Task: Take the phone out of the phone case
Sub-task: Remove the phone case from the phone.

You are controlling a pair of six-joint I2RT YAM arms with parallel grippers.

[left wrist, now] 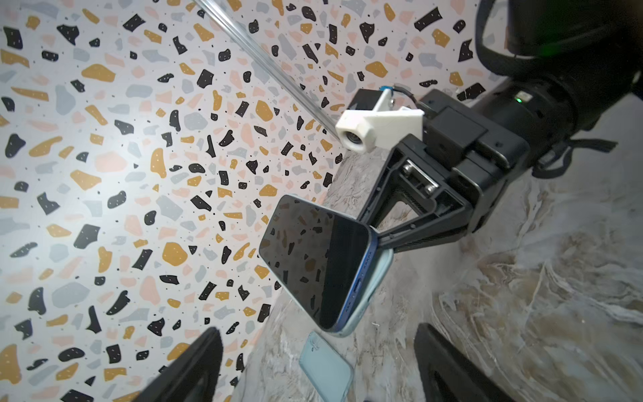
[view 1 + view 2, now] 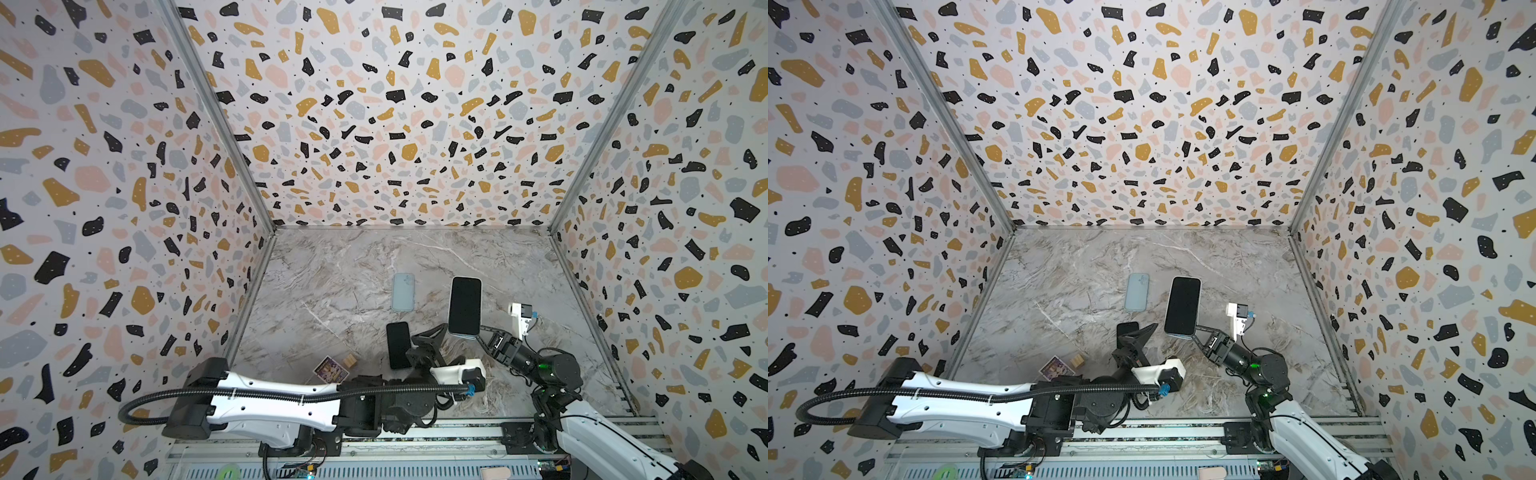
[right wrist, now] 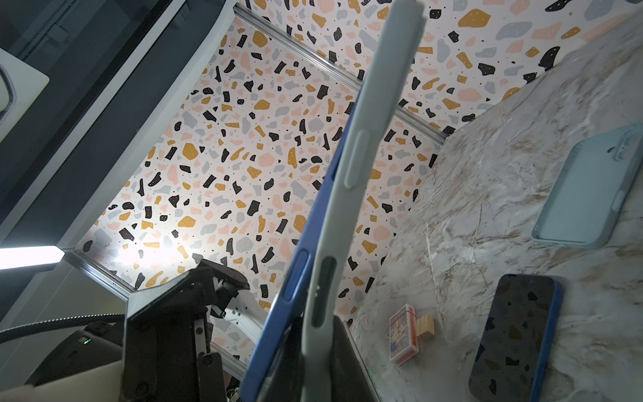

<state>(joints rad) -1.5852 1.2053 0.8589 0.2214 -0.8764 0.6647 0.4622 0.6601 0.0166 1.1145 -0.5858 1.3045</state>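
The right claw [image 1: 377, 241] is pinching shut on the bottom corner of the phone case [image 1: 381, 275], a matte, pale blue-green shell with rounded corners, and is holding it up off the bench [image 2: 332, 270]. The phone [image 2: 464, 305], a slim slab with a glossy black face and a blue rim, is sitting in that shell and stretching away from the claw's tips. In the right wrist view the blue rim is bowing clear of the case wall just past the tips, while farther from the claw the two are lying together. Whether the rim itself is caught in the pinch is hard to tell.

The left claw [image 1: 317, 332] is gaping wide with nothing between its black fingers, its tips pointing toward the held phone. Just beside it, a second phone [image 2: 398, 345] with the same black glass and blue rim is lying flat on the grey, marble-veined bench. Beyond its tips a second case [image 2: 403, 291] of the same pale colour is lying flat by itself. Back by the left claw's wrist, a small printed card box [image 2: 330, 369] is lying just beside a pale wooden block [image 2: 350, 360].
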